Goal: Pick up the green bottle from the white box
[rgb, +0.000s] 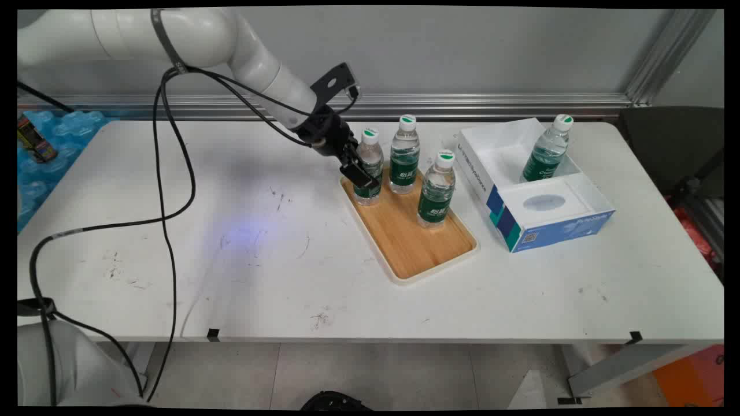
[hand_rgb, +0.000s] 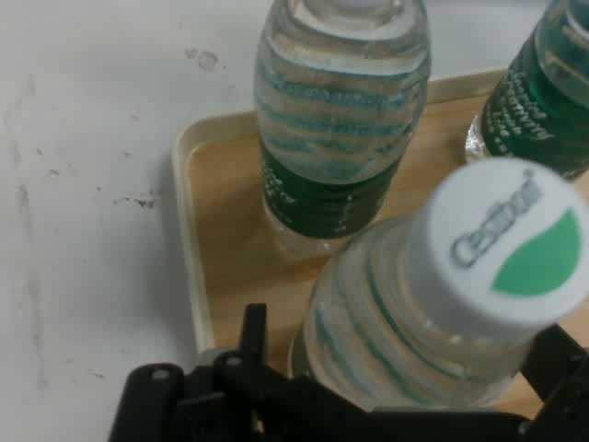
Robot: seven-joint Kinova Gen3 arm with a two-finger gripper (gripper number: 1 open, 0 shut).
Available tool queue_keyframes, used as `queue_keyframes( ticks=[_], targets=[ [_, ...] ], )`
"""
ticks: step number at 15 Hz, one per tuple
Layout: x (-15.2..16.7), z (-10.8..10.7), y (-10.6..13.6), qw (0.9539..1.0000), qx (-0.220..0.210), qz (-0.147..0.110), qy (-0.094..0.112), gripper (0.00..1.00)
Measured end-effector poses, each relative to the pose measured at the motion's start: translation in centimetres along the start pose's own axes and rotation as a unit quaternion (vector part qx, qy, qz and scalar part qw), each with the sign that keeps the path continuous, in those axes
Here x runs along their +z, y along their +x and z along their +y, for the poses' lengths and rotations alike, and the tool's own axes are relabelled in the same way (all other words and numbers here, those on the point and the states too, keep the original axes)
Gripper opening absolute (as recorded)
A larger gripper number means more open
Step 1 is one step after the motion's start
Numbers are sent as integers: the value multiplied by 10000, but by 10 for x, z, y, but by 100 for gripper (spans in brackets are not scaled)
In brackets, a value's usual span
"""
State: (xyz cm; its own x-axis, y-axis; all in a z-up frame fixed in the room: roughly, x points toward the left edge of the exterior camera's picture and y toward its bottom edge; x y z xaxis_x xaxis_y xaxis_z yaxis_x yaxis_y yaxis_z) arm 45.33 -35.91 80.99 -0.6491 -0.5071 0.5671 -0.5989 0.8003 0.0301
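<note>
While the hand (rgb: 363, 173) is open round the nearest water bottle (rgb: 369, 167) on the wooden tray (rgb: 416, 242), two more bottles (rgb: 404, 155) stand just past it, and one already sits in the open box (rgb: 572, 222) further off.

Three water bottles crowd the far half of the wooden tray (rgb: 416, 242): the left bottle (rgb: 368, 167) sits between the jaws, the middle bottle (rgb: 404, 155) just beside it, the right bottle (rgb: 437, 190) near. The tray's near half is bare. An open box (rgb: 535, 222) with a fourth bottle (rgb: 546, 149) blocks the right; the counter (rgb: 173, 231) lies open on the left
</note>
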Motion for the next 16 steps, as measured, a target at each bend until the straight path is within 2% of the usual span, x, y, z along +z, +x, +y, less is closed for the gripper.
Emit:
queue_keyframes(
  ticks=[3,8,13,16],
  targets=[
    [-15,-2,2,10000,32,-25,3,100],
    [-70,-6,11,9998,113,-143,85,100],
    [-134,5,35,9996,136,-219,149,100],
    [-161,11,51,9995,143,-233,161,100]
  ],
)
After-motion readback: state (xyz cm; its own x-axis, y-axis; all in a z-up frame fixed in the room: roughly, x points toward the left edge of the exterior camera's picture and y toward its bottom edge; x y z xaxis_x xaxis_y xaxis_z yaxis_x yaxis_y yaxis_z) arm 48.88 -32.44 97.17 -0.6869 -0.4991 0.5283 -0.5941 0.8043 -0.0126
